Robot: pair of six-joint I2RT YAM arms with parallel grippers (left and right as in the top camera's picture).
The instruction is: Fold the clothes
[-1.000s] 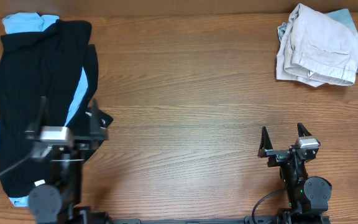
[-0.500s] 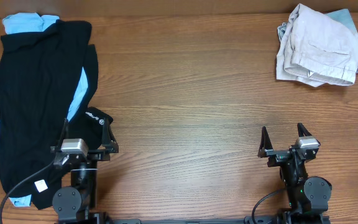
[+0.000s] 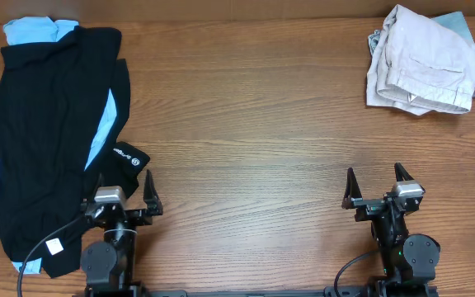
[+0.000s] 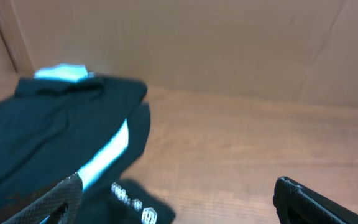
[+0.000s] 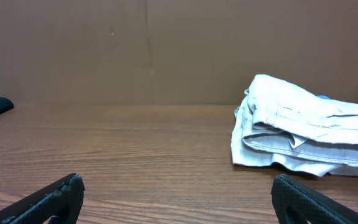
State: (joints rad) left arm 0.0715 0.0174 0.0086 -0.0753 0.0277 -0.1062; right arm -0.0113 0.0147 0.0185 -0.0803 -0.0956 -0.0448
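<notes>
- Left end effector (image 3: 124, 195) and right end effector (image 3: 375, 185) sit fingers apart, empty, at the bench's (image 3: 254, 124) near edge
- Far left, black garment (image 3: 48, 140) sprawls over light-blue garment (image 3: 30, 31); beige shorts (image 3: 423, 70) lie crumpled far right
- Risk: a pinch on black cloth could drag both layers

Both arms are tucked in at the near edge, left arm (image 3: 105, 257) on the near left, right arm (image 3: 408, 250) on the near right. Left gripper (image 3: 124, 194) and right gripper (image 3: 375, 186) both point toward the far side, fingers (image 4: 316, 202) spread wide with nothing between them. Wrists look pretty much level.
</notes>
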